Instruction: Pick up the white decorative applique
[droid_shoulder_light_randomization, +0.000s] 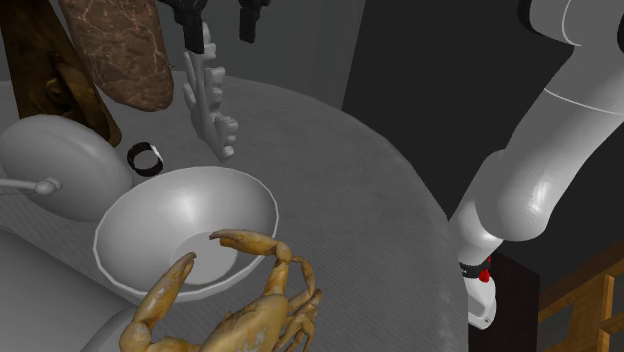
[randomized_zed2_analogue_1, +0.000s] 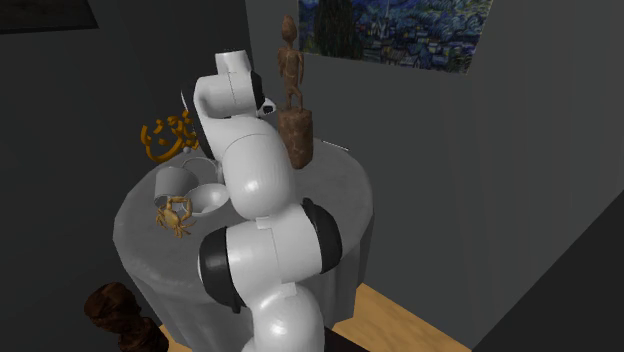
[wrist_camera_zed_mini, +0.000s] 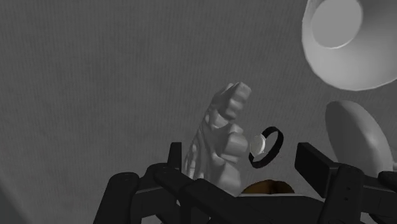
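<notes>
While pincer (droid_shoulder_light_randomization: 221, 40) gapes apart, white applique (droid_shoulder_light_randomization: 210, 95) beside 1 finger (droid_shoulder_light_randomization: 190, 28), bare tabletop (droid_shoulder_light_randomization: 340, 200) alongside.

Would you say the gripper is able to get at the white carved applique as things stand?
Probably yes: the open gripper stands over the white carved applique, nothing covering it; the small black ring lies close beside.

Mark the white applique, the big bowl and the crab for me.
white applique (droid_shoulder_light_randomization: 208, 95), shoulder view, on the middle of its carved length.
bowl (droid_shoulder_light_randomization: 182, 210), shoulder view, on its bare inner wall.
crab (droid_shoulder_light_randomization: 255, 320), shoulder view, on its shell.
</notes>
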